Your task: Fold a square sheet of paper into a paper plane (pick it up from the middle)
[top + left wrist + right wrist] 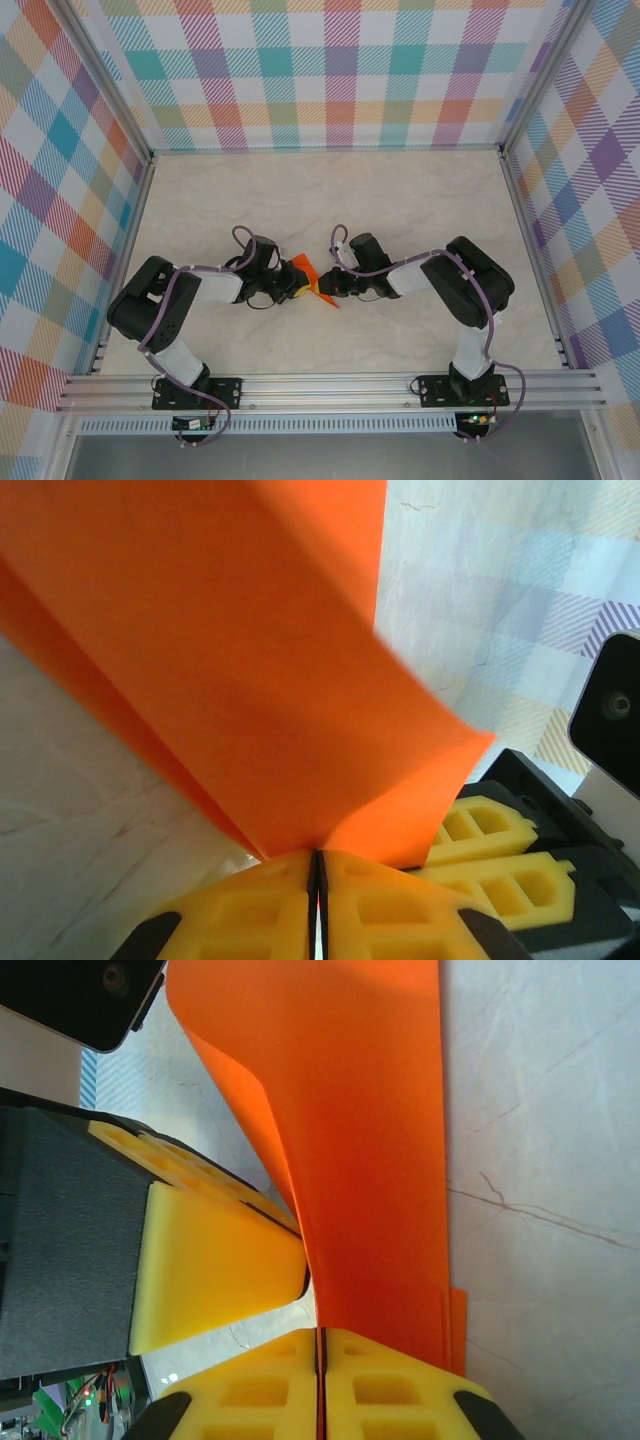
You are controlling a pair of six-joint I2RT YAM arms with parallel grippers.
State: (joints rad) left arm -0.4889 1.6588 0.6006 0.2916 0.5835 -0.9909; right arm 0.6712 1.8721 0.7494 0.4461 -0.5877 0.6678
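Walls (330, 70): checked panels in pastel colours on three sides of the work area.
Table (400, 200): pale marble-look top.
Rail (330, 385): metal bar along the near edge, both arm bases bolted to it.
Left arm (165, 310): bent inward, wrist reaching toward the middle of the table.
Right arm (470, 285): mirrors it, wrist coming in from the other side.
Sheet of paper (308, 270): bright orange, near the middle of the table between the two wrists, standing up on edge rather than lying flat. It curves over from one grip to the other. The right wrist view shows stacked edges low down, so it looks partly folded. Whether its lower corner touches the table cannot be told.
Left gripper (316, 865): yellow fingers pressed together with the orange sheet rising straight out of the seam, so it is pinching the paper.
Right gripper (322, 1345): fingers likewise clenched on the sheet, just beside the other gripper's yellow finger.
Handling: very light, thin and floppy, and it bows under its own weight. It will crease or tear if the two grips pull apart or twist. Judged best held at a folded edge, where the layers make it stiffer.
Writing: no brand, label or lettering can be read anywhere.
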